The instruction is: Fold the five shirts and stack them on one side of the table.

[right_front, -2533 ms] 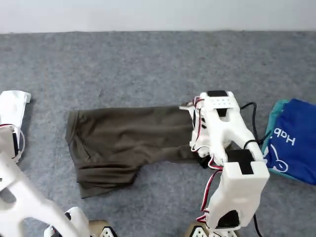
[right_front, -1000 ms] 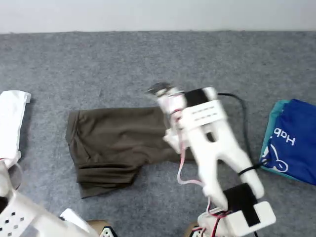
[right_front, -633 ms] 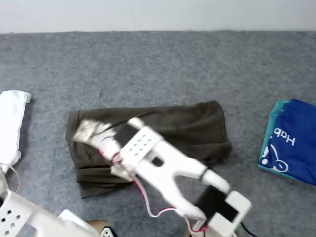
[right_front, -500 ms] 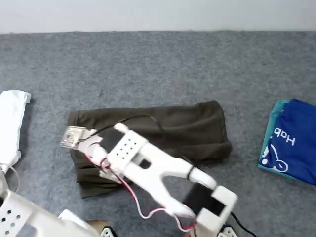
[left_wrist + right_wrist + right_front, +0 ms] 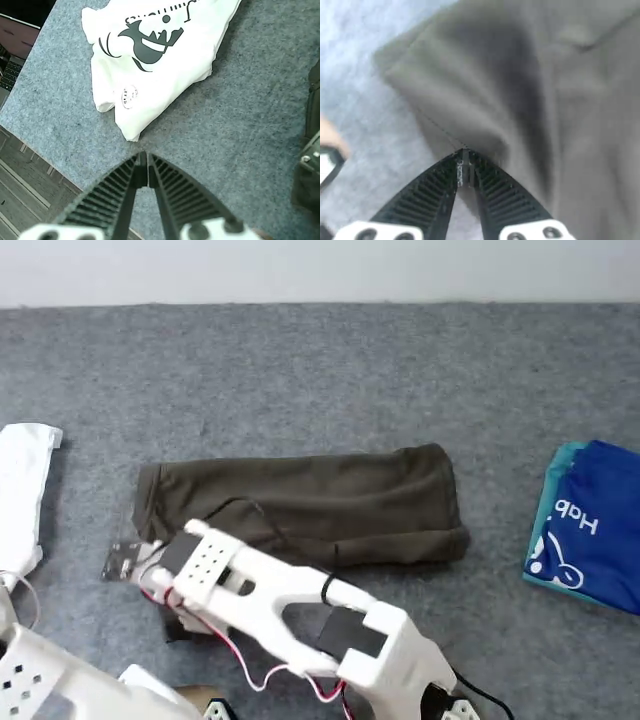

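high view: a grey carpeted table [image 5: 300,370] carries an olive shirt [image 5: 330,500] near its middle, folded into a long band lying parallel to the far edge. the right arm [image 5: 270,590] comes in from the near edge and lies slantwise across the shirt's near side, its wrist end over the shirt's left near corner. a white shirt [image 5: 25,480] lies folded at the table's left edge, well apart from the olive one. a blue shirt [image 5: 590,530] with white print lies at the right edge, on top of a teal cloth [image 5: 553,475] whose border shows along its side. part of the left arm [image 5: 40,670] sits at the near left corner

left wrist view: the left gripper [image 5: 143,165] has its ribbed fingers pressed together with nothing between them, above bare table [image 5: 240,125] close to the edge. the white shirt [image 5: 160,55], with a dark printed design, lies just beyond the fingertips, one folded corner pointing at them without touching

right wrist view: the right gripper [image 5: 463,165] is closed, tips meeting right at the hem of the olive shirt [image 5: 545,100], at a rounded corner of the cloth. whether fabric is caught between the tips i cannot tell. grey table [image 5: 360,75] shows beside that corner
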{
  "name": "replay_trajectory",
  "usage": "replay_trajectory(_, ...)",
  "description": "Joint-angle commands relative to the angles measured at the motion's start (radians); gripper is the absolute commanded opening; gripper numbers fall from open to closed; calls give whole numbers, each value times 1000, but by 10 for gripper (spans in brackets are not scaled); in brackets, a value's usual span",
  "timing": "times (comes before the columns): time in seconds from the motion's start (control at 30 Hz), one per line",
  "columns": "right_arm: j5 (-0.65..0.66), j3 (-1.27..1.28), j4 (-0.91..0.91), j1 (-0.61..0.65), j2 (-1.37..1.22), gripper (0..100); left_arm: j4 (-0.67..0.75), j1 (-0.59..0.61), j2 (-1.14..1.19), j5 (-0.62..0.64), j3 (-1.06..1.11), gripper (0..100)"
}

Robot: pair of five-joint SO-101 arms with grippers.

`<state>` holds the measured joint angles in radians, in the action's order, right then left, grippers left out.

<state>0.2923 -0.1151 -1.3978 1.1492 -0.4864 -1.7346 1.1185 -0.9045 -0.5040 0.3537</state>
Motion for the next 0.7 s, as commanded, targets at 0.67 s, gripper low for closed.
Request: replay_trajectory(0.67,-2,-41,-166,30,174,281,-15,8,-6,-11,-2,15)
